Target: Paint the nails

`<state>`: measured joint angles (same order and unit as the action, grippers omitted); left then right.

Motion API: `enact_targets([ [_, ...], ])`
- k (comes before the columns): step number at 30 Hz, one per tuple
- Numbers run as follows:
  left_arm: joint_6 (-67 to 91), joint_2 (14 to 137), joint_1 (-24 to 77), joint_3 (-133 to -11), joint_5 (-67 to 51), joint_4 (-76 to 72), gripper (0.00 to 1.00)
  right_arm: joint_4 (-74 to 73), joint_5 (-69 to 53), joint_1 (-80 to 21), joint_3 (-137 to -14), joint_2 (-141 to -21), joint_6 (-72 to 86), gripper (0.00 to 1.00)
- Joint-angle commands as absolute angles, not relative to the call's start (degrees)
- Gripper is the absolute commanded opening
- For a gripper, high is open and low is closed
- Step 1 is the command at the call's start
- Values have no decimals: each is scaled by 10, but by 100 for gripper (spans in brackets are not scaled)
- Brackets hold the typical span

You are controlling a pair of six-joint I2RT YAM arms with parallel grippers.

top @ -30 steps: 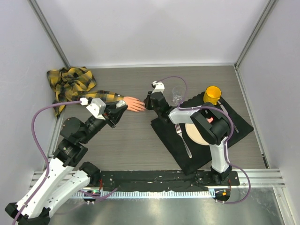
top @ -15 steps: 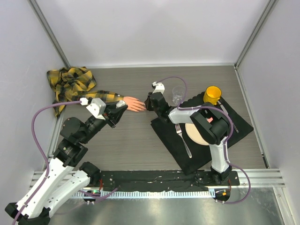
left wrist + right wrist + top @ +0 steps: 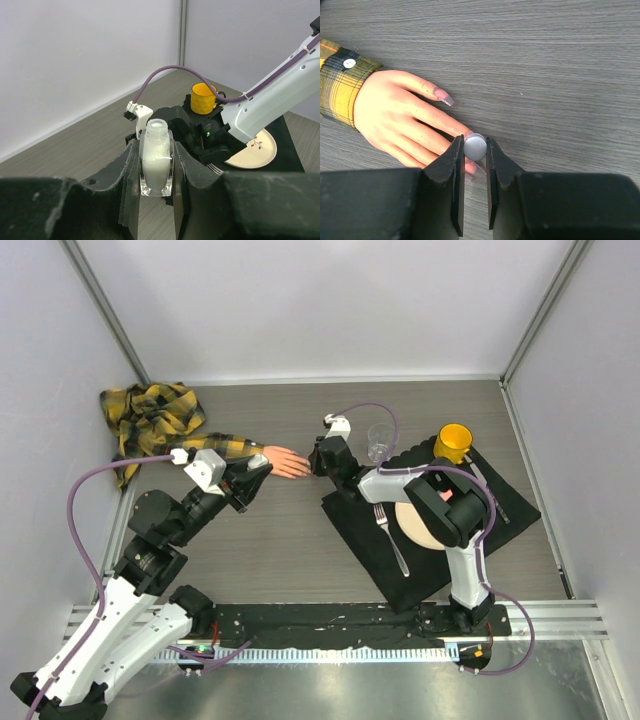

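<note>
Nothing big has moved in the last second. Both my arms have stayed put over the table [image 3: 280, 540]. I think the brush is resting on one nail, so the painting is going on, but slowly.

The fake hand [image 3: 390, 110] lies flat, poking out of the plaid sleeve [image 3: 150, 415]. My left gripper [image 3: 156, 165] is squeezed tight on the open bottle [image 3: 156, 160] and holds it upright. My right gripper [image 3: 475, 150] is pinched on the little grey brush cap [image 3: 475, 147], right over the fingertips. I cannot see the brush under it. The nails [image 3: 445, 98] are there, and the thumb's looks pink.
</note>
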<state>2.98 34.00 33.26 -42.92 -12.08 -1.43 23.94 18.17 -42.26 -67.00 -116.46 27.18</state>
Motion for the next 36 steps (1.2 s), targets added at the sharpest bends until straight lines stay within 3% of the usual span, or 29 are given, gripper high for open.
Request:
enact_targets([
  [1, 37, 340, 330, -445, -129, -32, 0, 247, 200, -425, -693, -1169, 275, 0],
  [36, 37, 338, 330, -445, -130, -31, 0, 248, 213, -421, -675, -1151, 270, 0],
])
